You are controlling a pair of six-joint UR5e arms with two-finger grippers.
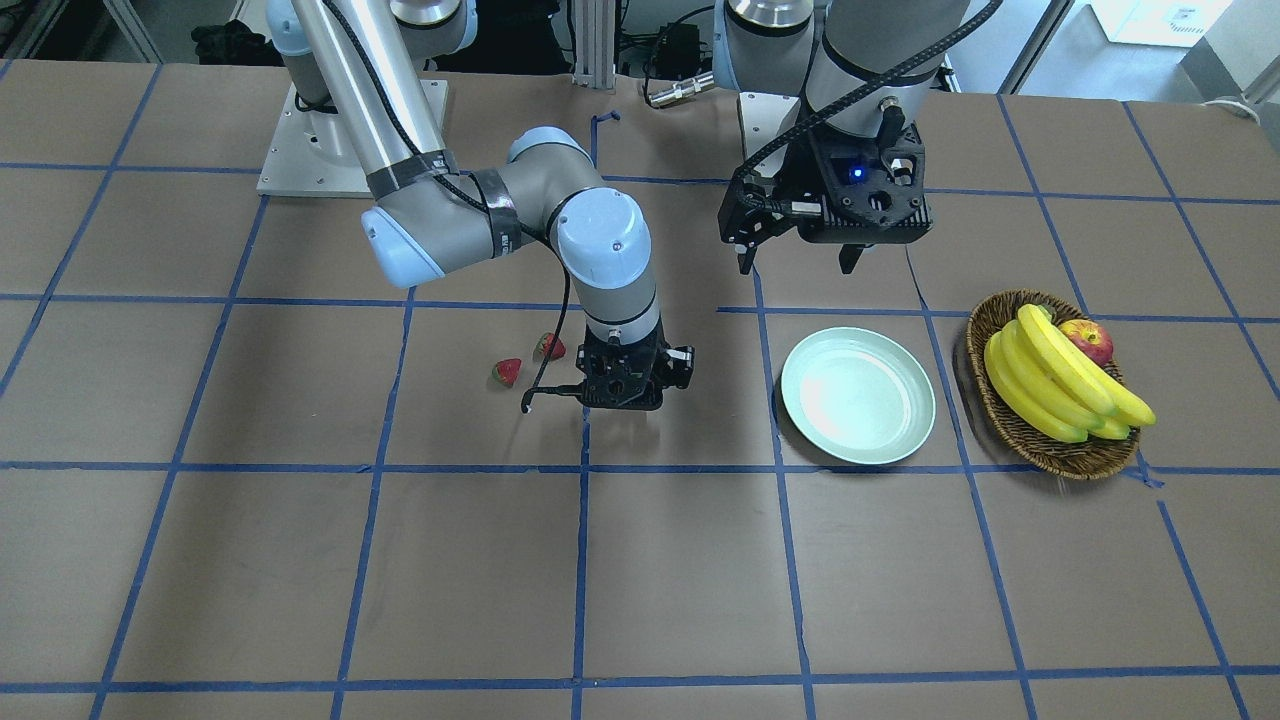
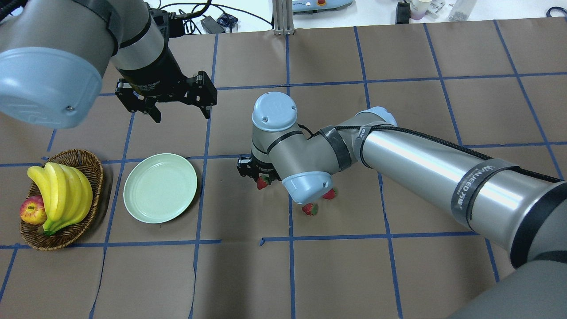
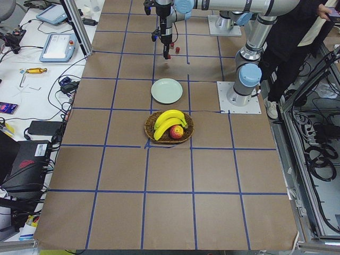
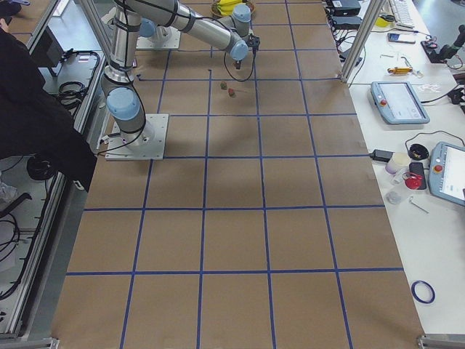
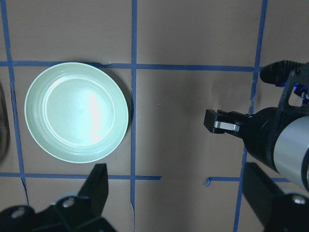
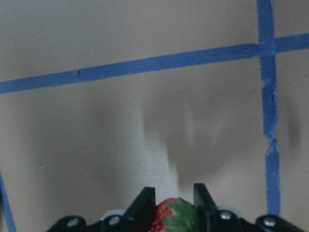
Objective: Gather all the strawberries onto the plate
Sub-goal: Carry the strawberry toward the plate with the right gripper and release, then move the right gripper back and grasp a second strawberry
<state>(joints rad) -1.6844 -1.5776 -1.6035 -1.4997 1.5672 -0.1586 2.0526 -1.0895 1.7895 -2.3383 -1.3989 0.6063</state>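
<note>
Brown gridded table [image 1: 640, 580] — right jaws pinch a strawberry [image 6: 174, 216], left jaws spread wide near the plate [image 1: 858, 395].

1. Bright, even light from above; the counter [image 1: 640, 580] carries only soft, faint shadows.
2. A white glare streak lies on the plate [image 5: 53, 111] in the left wrist view.
3. The right wrist view is soft; the strawberry [image 6: 164, 217] at its bottom edge is blurred.
4. Long highlights run along the metal tube of the right arm [image 2: 421, 164], seen overhead.
</note>
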